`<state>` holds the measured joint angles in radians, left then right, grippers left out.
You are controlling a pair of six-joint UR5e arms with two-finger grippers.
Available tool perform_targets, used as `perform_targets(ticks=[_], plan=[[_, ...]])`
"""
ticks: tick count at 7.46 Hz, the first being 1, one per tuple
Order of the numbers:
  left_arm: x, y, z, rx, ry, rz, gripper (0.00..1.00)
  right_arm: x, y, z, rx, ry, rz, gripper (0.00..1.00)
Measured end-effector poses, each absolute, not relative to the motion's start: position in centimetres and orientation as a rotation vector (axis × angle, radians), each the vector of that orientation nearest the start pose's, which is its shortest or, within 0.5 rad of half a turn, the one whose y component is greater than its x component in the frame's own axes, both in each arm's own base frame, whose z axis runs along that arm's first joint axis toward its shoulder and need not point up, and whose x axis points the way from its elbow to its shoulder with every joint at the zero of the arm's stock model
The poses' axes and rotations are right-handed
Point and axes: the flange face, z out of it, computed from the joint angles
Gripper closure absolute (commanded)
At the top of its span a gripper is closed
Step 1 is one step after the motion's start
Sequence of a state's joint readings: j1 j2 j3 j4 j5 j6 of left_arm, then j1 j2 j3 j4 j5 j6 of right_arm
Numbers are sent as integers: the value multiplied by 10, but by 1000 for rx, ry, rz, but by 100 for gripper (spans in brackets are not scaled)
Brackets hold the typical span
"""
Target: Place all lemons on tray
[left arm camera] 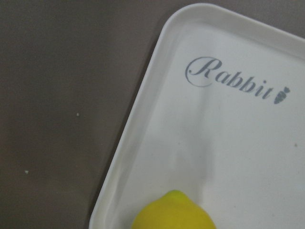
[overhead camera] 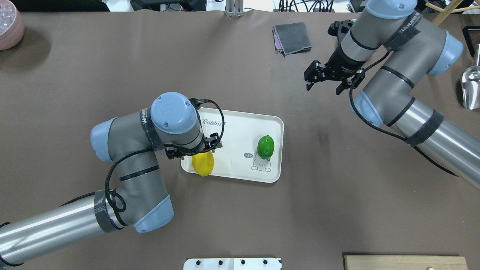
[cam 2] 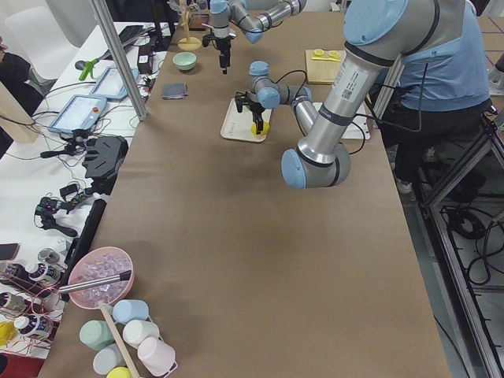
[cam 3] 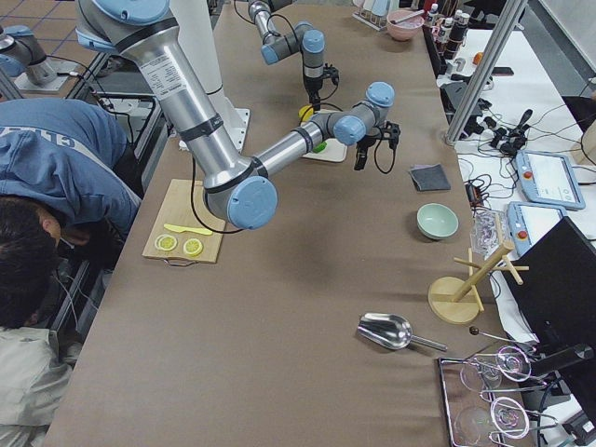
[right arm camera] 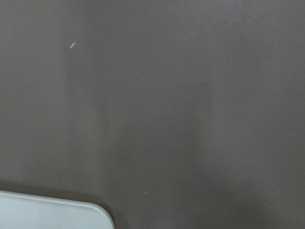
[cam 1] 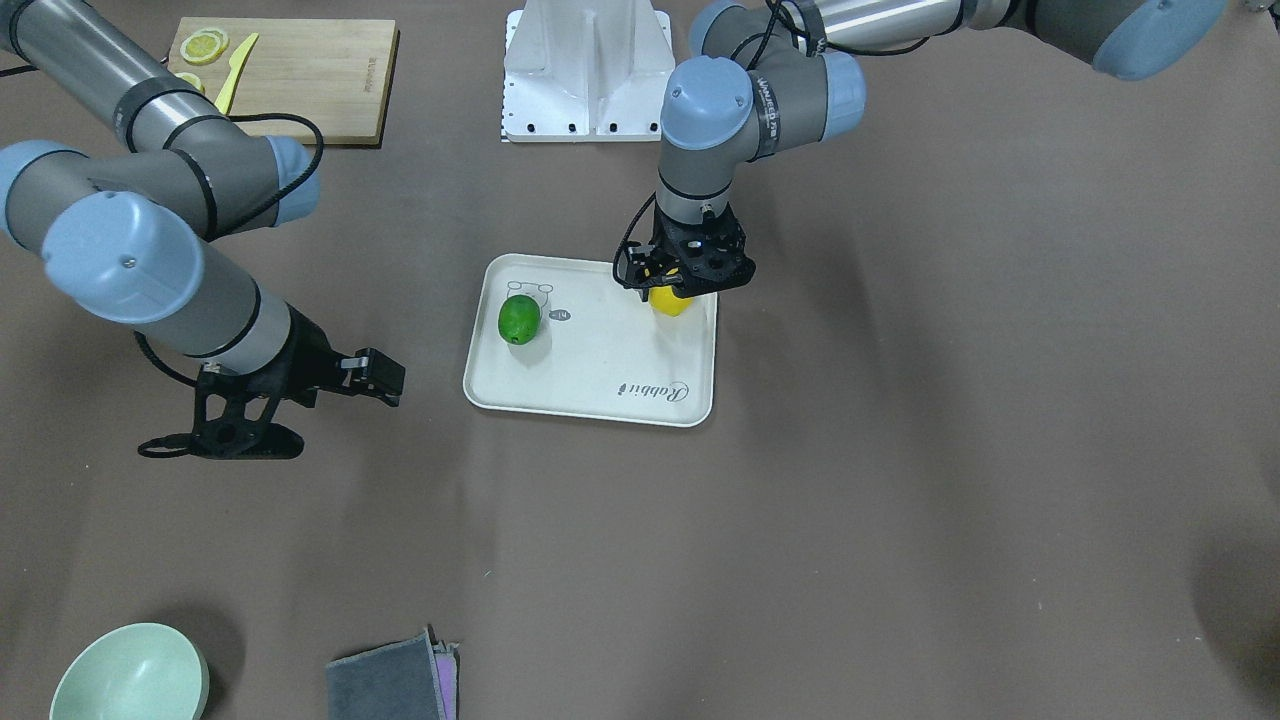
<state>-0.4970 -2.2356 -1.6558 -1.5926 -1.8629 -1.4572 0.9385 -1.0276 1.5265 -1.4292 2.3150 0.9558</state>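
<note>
The cream-white tray [cam 1: 600, 372] lies mid-table. A green lemon [cam 1: 519, 319] rests on it beside the cartoon drawing, also seen from overhead [overhead camera: 265, 146]. A yellow lemon [cam 1: 671, 302] is at the tray's corner nearest the robot [overhead camera: 203, 164], just inside the rim. My left gripper [cam 1: 683, 278] stands straight over it with its fingers around it, low on the tray. The left wrist view shows the lemon's tip [left arm camera: 174, 212] and the "Rabbit" script on the tray [left arm camera: 228, 143]. My right gripper [overhead camera: 323, 89] is open and empty, off the tray's right side.
A bamboo cutting board [cam 1: 300, 75] with lemon slices and a yellow knife lies near the robot's base [cam 1: 585, 70]. A mint bowl [cam 1: 130, 675] and a folded grey cloth [cam 1: 390, 680] sit at the far edge. A metal scoop [overhead camera: 470, 88] lies at the right.
</note>
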Motion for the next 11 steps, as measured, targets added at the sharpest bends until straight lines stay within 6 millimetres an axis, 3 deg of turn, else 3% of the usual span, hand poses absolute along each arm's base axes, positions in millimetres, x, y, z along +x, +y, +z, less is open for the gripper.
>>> perform_targets(ticks=[2,4,5,7,11], plan=[[526,-437,218,-51,827,-272,2,-304,-604,372,-100,-937,98,0],[478,-460,210,-57,822,-251,2,-251,-609,416,-120,-936,134,0],[444,-472,219,-59,818,-237,2,-223,-608,440,-120,-932,144,0],[372,-486,269,-49,795,-198,2,-181,-591,482,-88,-918,89,0],[213,-511,421,-56,712,-74,2,-89,-525,578,-29,-873,32,0]])
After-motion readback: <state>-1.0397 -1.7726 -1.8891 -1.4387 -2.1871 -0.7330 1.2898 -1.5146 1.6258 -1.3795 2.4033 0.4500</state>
